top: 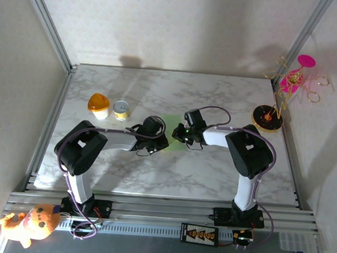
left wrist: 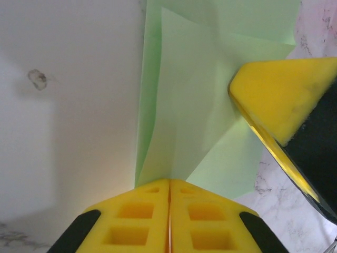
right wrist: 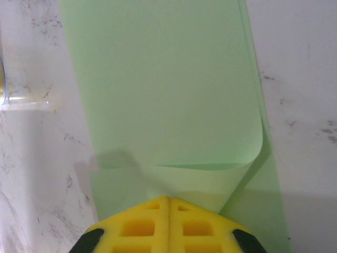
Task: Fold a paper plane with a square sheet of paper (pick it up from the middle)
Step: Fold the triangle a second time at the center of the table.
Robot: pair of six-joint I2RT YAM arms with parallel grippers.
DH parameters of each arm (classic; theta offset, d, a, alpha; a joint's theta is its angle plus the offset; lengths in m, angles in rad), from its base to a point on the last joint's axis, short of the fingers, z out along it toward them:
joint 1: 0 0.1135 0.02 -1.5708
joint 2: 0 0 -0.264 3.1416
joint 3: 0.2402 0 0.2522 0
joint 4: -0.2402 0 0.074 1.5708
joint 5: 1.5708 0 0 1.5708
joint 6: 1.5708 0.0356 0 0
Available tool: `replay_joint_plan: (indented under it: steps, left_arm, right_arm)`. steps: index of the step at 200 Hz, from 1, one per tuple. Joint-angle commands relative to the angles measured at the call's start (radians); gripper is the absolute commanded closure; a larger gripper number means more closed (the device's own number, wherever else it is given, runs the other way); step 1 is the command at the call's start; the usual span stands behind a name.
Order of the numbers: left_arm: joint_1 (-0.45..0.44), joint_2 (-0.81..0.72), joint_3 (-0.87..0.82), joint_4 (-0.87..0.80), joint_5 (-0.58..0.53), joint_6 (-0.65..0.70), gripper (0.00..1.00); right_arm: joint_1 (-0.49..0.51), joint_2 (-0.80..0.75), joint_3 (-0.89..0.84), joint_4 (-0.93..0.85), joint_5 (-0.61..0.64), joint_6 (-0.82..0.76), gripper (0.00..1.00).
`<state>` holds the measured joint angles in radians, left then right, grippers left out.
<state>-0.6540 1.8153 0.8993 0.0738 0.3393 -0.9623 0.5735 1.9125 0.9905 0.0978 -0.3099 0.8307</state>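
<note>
Square sheet of paper: in the top external view, this pale green sheet lies near the middle of the marbled surface, between the two arms, with both wrists covering most of it. The left end effector reaches in from the sheet's left side and the right end effector from its right. Their tips stand close together over the paper. An orange-lidded cup and a small yellow tin stand side by side to the left, apart from the sheet. A pink-and-gold ornament stand occupies the far right corner. A plush toy lies off the surface at the near left.

Left wrist view: the left end effector is clenched, with only a hairline seam between its fingers. The square sheet of paper narrows toward that seam and its near edge enters it, so the grasp is on the paper. The sheet shows overlapping layers and diagonal creases (it does not lie flat). One yellow finger of the right end effector sits over the sheet's right part.

Right wrist view: the right end effector is likewise clenched, fingers pressed together. The sheet stretches away from the fingertips, and its near portion bends into a rolled curl on the right side. The paper's edge runs into the closed fingertips, so this end effector also grasps the sheet. Bare surface borders the paper on both sides.
</note>
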Motion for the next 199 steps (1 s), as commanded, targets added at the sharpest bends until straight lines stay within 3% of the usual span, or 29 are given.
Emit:
replay_joint_plan:
  steps: [1,50,151,199]
  left_arm:
    - [-0.009,0.02,0.012,-0.048,-0.035,0.019,0.92]
    - [-0.009,0.026,-0.003,-0.065,-0.033,0.026,0.93]
    - [-0.009,0.034,0.013,-0.103,-0.037,0.062,0.97]
    - [-0.009,0.035,0.016,-0.124,-0.044,0.072,0.97]
  right_arm:
    - [-0.01,0.049,-0.046,-0.135,0.061,0.008,0.97]
    - [-0.01,0.039,-0.052,-0.115,0.04,0.002,0.98]
    - [-0.004,-0.044,-0.049,-0.005,-0.164,-0.131,0.97]
    - [-0.008,-0.014,-0.014,-0.071,-0.093,-0.142,0.97]
